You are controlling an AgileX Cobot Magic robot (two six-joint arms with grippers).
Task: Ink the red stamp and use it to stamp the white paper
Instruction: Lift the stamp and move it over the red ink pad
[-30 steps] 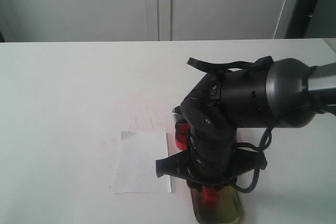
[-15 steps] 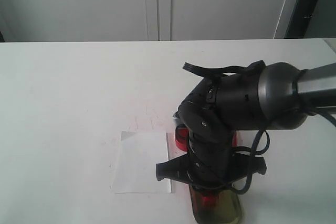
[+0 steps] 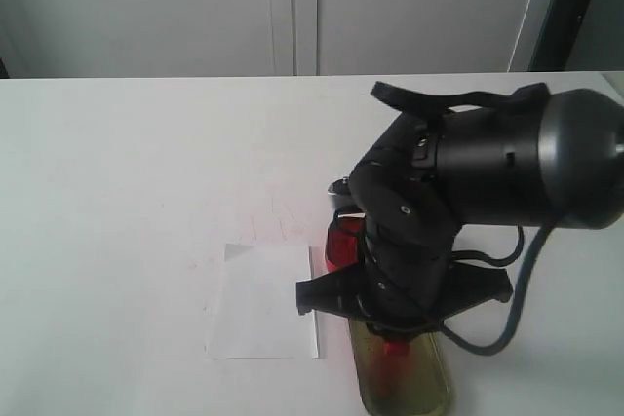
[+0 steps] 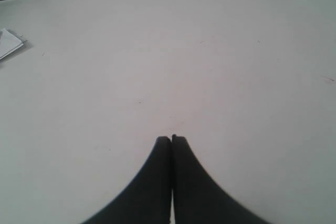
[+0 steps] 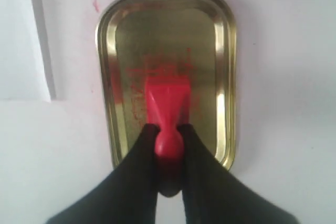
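Red stamp (image 5: 167,100) pinched by knob in right gripper (image 5: 168,128), block head down over ink-smeared inside of gold lid (image 5: 226,77); contact unclear. Right arm (image 3: 468,182) folded steeply over lid, wrist pointing down. White paper (image 3: 263,314) flat just beside lid, apart from stamp. Red ink tin (image 3: 339,245) partly hidden behind arm. Left gripper (image 4: 171,139) clenched on nothing, above white table (image 3: 117,163). Pale cabinet doors (image 3: 292,7) behind.

Table (image 3: 146,163): white, bore faint red marks near its middle. Lid (image 5: 122,51): gold, round-cornered, lay hollow side up, smeared red inside. Ink tin (image 3: 338,244): red, mostly hidden, stood near lid. Cabinet doors (image 3: 195,7): pale, stood behind table.
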